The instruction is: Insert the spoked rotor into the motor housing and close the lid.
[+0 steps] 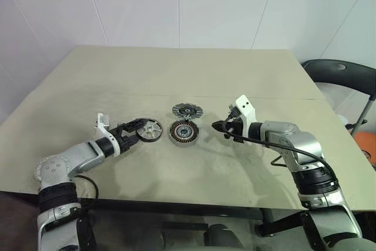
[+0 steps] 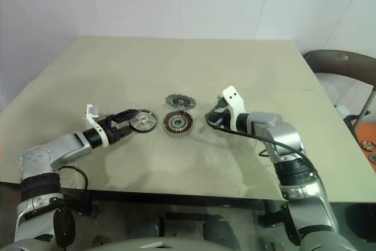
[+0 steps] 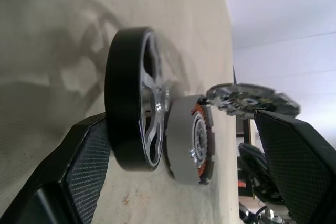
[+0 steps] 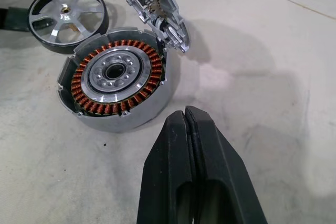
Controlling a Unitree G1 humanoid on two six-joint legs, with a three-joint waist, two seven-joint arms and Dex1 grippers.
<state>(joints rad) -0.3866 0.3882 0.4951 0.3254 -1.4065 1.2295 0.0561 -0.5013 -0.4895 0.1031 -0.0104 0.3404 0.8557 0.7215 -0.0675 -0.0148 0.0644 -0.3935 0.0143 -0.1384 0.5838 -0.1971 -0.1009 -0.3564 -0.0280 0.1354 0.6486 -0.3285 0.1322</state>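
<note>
A: What is seen on the broad beige desk (image 1: 176, 74), taken from the largest thing down?

B: Near the middle of the head view, the round motor housing (image 1: 183, 132) with its ring of copper-brown windings around a silver centre is seen lying flat. Just above it in the frame, the round grey segmented metal lid (image 1: 187, 110) is found, and in the right wrist view the lid (image 4: 152, 3) is seen tilted up at the housing's far edge. Just left of the housing, close beside it, the small silver spoked rotor with a dark rim (image 1: 150, 130) is placed.

A: How is the left pincer (image 1: 140, 128) held?

B: Its black fingers are spread wide on either side of the rotor. One finger (image 3: 79, 166) is seen against the dark rim, while the other stands apart; a firm grip cannot be told.

A: And the right pincer (image 1: 218, 126)?

B: It is seen right of the housing, pointed toward it, apart from it. Its fingers (image 4: 194, 171) are pressed together, and nothing is held.
</note>
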